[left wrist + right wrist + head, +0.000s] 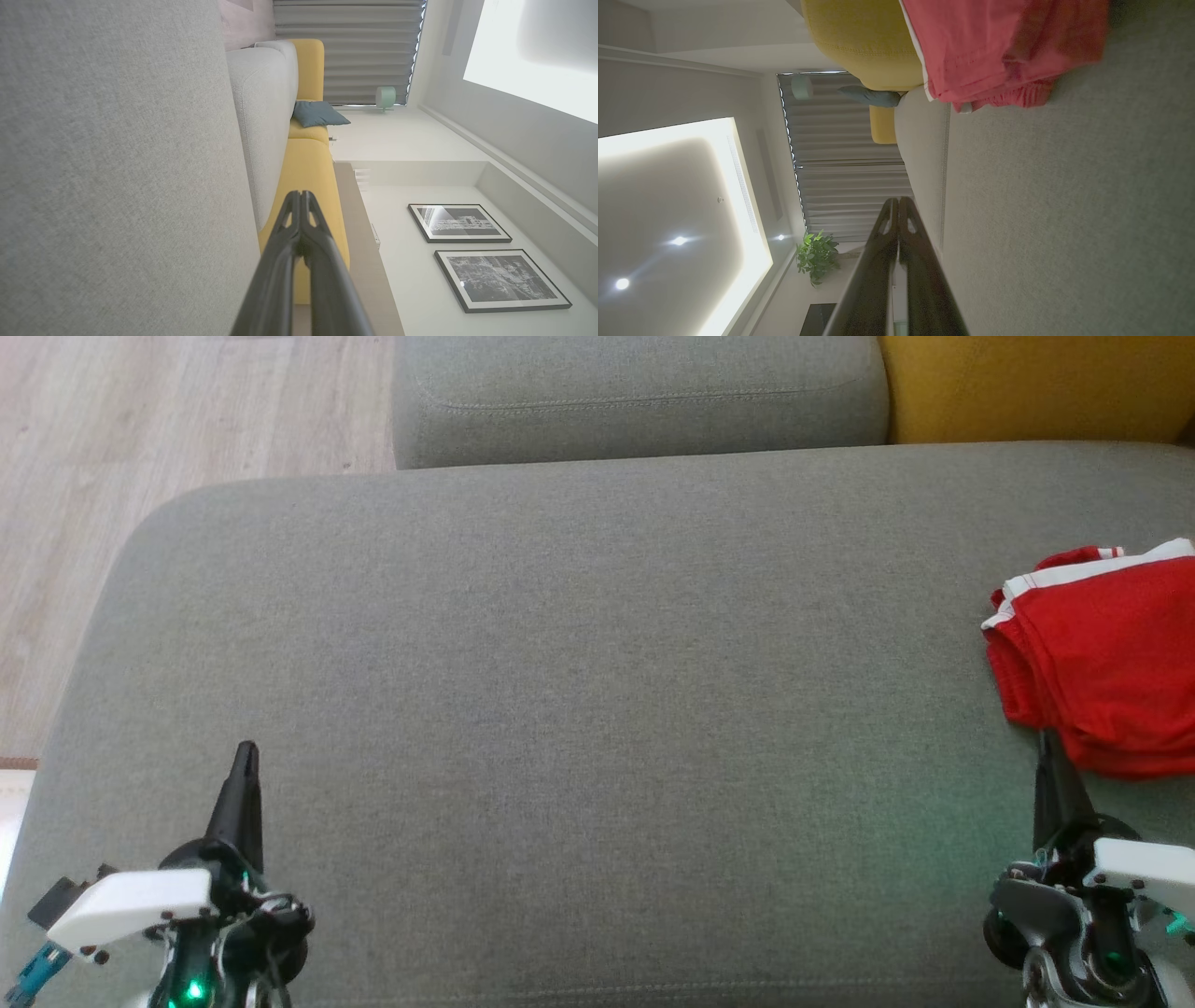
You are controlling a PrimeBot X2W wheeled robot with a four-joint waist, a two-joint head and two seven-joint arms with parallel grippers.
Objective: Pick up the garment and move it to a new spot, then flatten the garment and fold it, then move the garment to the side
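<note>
The garment is a red piece of clothing with white trim, lying folded at the right edge of the grey sofa seat. In the right wrist view the garment lies ahead of the fingers, apart from them. My right gripper is shut and empty, its tip just below the garment's near edge. My left gripper rests shut and empty over the seat's lower left. The left wrist view shows my left gripper with both fingers pressed together, as does the right wrist view for my right gripper.
A grey back cushion and a yellow cushion line the far side of the seat. Wooden floor lies beyond the seat's left edge. The wide middle of the seat is bare fabric.
</note>
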